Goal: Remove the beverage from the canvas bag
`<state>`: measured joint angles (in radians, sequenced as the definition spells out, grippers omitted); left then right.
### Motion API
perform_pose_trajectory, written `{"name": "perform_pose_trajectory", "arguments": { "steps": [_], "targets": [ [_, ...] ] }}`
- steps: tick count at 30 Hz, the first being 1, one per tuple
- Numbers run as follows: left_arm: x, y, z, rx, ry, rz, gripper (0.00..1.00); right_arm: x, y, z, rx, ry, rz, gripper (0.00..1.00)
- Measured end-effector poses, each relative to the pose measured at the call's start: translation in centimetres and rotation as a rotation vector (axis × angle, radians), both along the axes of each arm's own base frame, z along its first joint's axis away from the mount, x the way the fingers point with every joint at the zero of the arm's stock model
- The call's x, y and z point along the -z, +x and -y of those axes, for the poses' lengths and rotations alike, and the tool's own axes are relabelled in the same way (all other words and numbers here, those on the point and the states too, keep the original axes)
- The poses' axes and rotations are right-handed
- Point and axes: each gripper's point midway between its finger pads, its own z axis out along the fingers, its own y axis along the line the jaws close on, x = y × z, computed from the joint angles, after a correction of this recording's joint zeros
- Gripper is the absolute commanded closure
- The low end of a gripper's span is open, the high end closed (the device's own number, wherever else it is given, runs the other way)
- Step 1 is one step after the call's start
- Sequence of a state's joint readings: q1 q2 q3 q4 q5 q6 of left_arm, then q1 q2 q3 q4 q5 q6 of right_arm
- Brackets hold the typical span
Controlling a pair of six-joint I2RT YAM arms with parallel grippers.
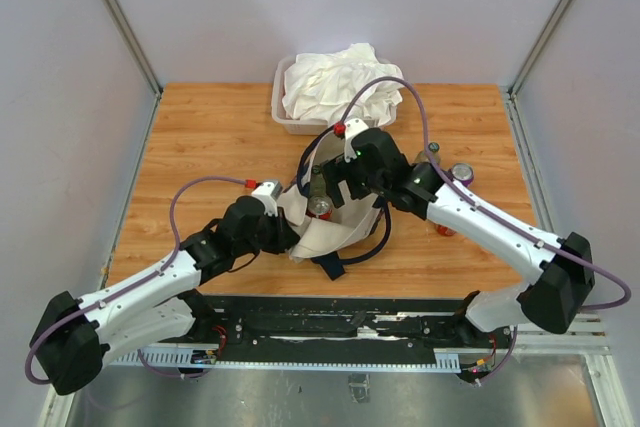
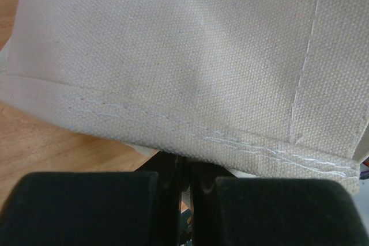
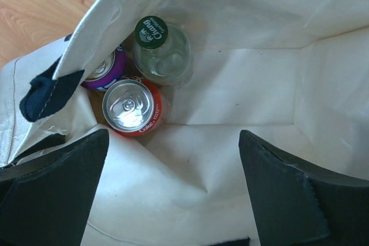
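The beige canvas bag (image 1: 325, 239) stands open at the table's middle, its navy straps (image 1: 332, 265) spilling toward the front. In the right wrist view the bag (image 3: 259, 84) holds a red Coke can (image 3: 132, 108), a green-capped glass bottle (image 3: 158, 50) and a purple can (image 3: 106, 70), all upright in one corner. My right gripper (image 3: 173, 191) is open over the bag's mouth, empty, with the red can just beyond its left finger; it also shows in the top view (image 1: 343, 185). My left gripper (image 1: 287, 232) is shut on the bag's left edge; its hem (image 2: 230, 142) covers the fingertips (image 2: 173, 168).
A translucent tub (image 1: 278, 99) with a white cloth heap (image 1: 335, 82) stands at the back. To the right of the bag, near my right arm, stand a can (image 1: 461, 174), a dark-capped bottle (image 1: 432, 152) and a red can (image 1: 445, 229).
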<state>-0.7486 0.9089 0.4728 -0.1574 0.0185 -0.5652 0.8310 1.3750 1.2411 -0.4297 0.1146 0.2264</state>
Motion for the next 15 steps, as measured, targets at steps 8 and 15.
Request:
{"name": "perform_pose_trajectory", "arguments": {
  "steps": [8,15],
  "targets": [
    [0.1,-0.1,0.0,-0.004,-0.003,-0.006,0.94,2.8,-0.1,-2.3,-0.037,0.049,-0.073,0.01],
    [0.1,-0.1,0.0,-0.004,-0.003,-0.007,0.94,6.3,-0.4,-3.6,-0.058,0.035,-0.162,0.01]
  ]
}}
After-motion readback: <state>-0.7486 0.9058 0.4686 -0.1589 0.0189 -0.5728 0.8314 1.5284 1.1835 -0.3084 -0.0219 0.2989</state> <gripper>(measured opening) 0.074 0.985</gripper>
